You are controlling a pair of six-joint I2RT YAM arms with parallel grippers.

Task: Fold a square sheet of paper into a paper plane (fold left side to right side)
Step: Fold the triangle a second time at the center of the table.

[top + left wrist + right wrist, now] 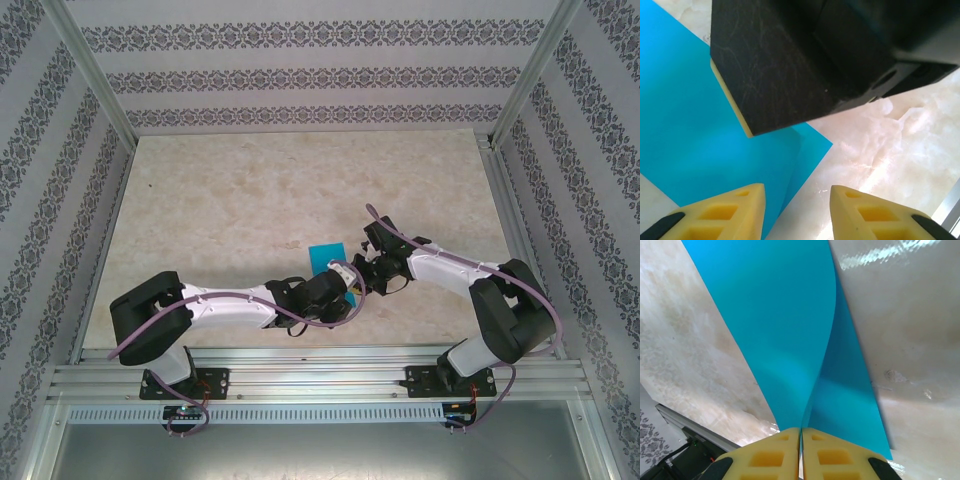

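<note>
Cyan paper [785, 330] curls upward, pinched in the closed right end effector [800, 440]; the left end effector [796, 200] gapes empty above it.

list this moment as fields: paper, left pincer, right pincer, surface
paper: cyan square sheet of paper, one side lifted and curling over, the rest on the table
right pincer: shut on the sheet's lifted edge
left pincer: open, over the sheet's corner, holding nothing
surface: pale, marbled
</note>
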